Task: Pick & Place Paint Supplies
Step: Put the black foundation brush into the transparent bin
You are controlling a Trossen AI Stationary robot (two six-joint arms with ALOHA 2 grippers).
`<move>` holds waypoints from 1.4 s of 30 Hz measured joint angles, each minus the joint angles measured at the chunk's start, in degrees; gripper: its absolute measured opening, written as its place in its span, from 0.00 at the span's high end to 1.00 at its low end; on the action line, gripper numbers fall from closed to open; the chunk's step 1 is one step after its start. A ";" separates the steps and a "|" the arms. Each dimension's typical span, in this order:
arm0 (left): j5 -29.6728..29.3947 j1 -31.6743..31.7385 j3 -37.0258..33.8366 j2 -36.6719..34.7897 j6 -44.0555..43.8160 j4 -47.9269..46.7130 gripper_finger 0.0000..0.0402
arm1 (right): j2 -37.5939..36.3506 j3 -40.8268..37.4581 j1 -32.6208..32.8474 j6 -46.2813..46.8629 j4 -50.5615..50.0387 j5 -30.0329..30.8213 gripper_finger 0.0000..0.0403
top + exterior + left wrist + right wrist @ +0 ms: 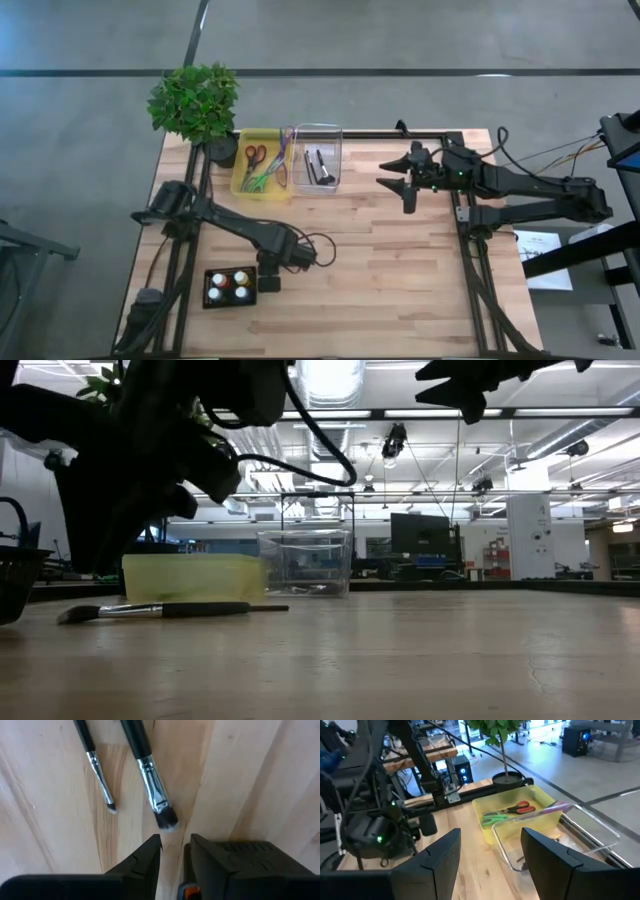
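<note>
Lower left from above, the left gripper (270,283) sits low beside a black tray (209,277) of paint bottles (229,287); the right gripper (402,187) hangs spread wide, right of the clear bin (318,158). Down at table height, a brush (165,610) lies flat at left before the yellow bin (192,577). Left wrist: fingers (145,857) narrowed to a slit, two brushes (150,777) just above them. Right wrist: fingers (442,852) wide apart, scissors (509,812) in the yellow bin.
</note>
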 joint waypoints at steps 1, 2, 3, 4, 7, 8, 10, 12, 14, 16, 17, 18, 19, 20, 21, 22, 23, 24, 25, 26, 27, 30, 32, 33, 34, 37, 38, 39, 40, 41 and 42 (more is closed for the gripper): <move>0.12 0.09 -0.32 0.00 -0.13 0.39 0.71 | 0.02 -0.31 0.13 0.00 0.24 0.09 0.49; 0.20 0.20 -0.43 0.00 -0.13 0.99 0.71 | 0.02 -0.62 0.16 -0.02 0.13 0.08 0.49; 0.23 0.30 -0.43 0.00 -0.14 1.73 0.71 | 0.02 -0.88 0.18 -0.02 0.35 0.08 0.49; 0.25 0.47 -0.43 0.00 -0.21 2.51 0.71 | -0.01 -1.21 0.21 0.00 0.80 0.06 0.49; 0.90 1.22 -0.43 -0.02 -0.87 4.51 0.71 | -0.24 -2.15 0.23 -0.01 0.79 0.05 0.49; 1.12 1.46 -0.43 -0.02 -0.92 4.60 0.71 | -0.24 -2.37 0.21 0.00 0.78 0.06 0.49; 1.29 1.83 -0.87 -0.09 -1.03 5.50 0.71 | -0.24 -2.72 0.18 0.01 0.75 0.08 0.49; 2.06 2.00 -1.79 -0.09 -1.17 6.04 0.71 | -0.26 -2.98 0.18 -0.02 0.77 0.08 0.49; 3.09 2.14 -3.32 -0.09 -1.43 6.90 0.71 | -0.33 -3.10 0.18 -0.20 0.76 0.05 0.49; 3.68 2.28 -5.04 -0.08 -1.82 8.12 0.71 | -0.50 -3.10 0.18 -0.24 0.80 0.08 0.49; 3.68 2.30 -5.78 -0.07 -2.38 8.12 0.71 | -0.59 -3.10 0.18 -0.27 0.87 0.08 0.49; 3.68 2.38 -6.43 -0.07 -2.57 8.41 0.71 | -0.69 -3.10 0.18 -0.37 0.92 0.08 0.49; 3.67 2.38 -7.01 -0.07 -2.93 9.17 0.71 | -0.89 -3.10 0.18 -0.39 0.86 0.08 0.49; 3.68 2.38 -7.58 -0.07 -3.40 10.14 0.71 | -0.98 -3.10 0.18 -0.41 0.88 0.07 0.49; 3.69 2.38 -8.10 -0.07 -4.06 10.55 0.71 | -1.07 -3.10 0.18 -0.41 1.08 0.06 0.49; 3.69 2.38 -8.52 -0.07 -4.41 10.65 0.71 | -1.23 -3.10 0.18 -0.42 1.08 0.07 0.49; 3.70 2.38 -8.91 -0.07 -4.46 11.06 0.71 | -1.32 -3.10 0.18 -0.42 0.97 0.08 0.49; 3.76 2.38 -9.22 -0.07 -4.60 11.54 0.71 | -1.33 -3.10 0.18 -0.42 1.06 0.08 0.49; 3.85 2.38 -9.55 -0.13 -5.01 11.95 0.71 | -1.36 -3.10 0.18 -0.42 1.06 0.08 0.49; 3.88 2.38 -9.74 -0.22 -5.39 12.25 0.71 | -1.36 -3.10 0.18 -0.42 1.01 0.08 0.49; 3.86 2.38 -9.74 -0.22 -5.53 12.32 0.71 | -1.36 -3.10 0.18 -0.42 1.03 0.08 0.49; 2.76 2.38 -9.74 -0.22 -5.59 12.49 0.75 | -1.33 -3.10 0.18 -0.44 1.03 0.08 0.49; 2.09 2.38 -9.74 -0.22 -5.61 12.44 0.81 | -1.33 -3.10 0.18 -0.46 1.01 0.08 0.49; 1.90 2.40 -9.74 -0.22 -5.62 12.38 0.85 | -1.33 -3.10 0.18 -0.55 1.01 0.08 0.49; 1.68 2.49 -9.74 -0.22 -5.61 12.36 0.89 | -1.33 -3.10 0.18 -0.67 1.01 0.08 0.49; 1.65 2.78 -9.65 -0.28 -5.59 13.09 0.97 | -1.33 -3.10 0.18 -0.70 1.01 0.08 0.49; 1.67 2.88 -9.63 -0.28 -5.56 13.19 0.97 | -1.33 -3.10 0.18 -0.70 1.01 0.08 0.49; 1.67 2.89 -9.58 -0.26 -5.56 13.18 0.97 | -1.33 -3.10 0.18 -0.72 1.01 0.08 0.49; 1.67 2.89 -9.44 -0.26 -5.55 13.17 0.97 | -1.33 -3.10 0.18 -0.72 1.01 0.08 0.49; 1.69 2.89 -9.15 -0.22 -5.51 13.23 0.98 | -1.33 -3.10 0.18 -0.72 1.01 0.08 0.49; 1.78 2.93 -8.79 -0.16 -5.27 13.46 0.98 | -1.33 -3.10 0.18 -0.72 1.01 0.08 0.49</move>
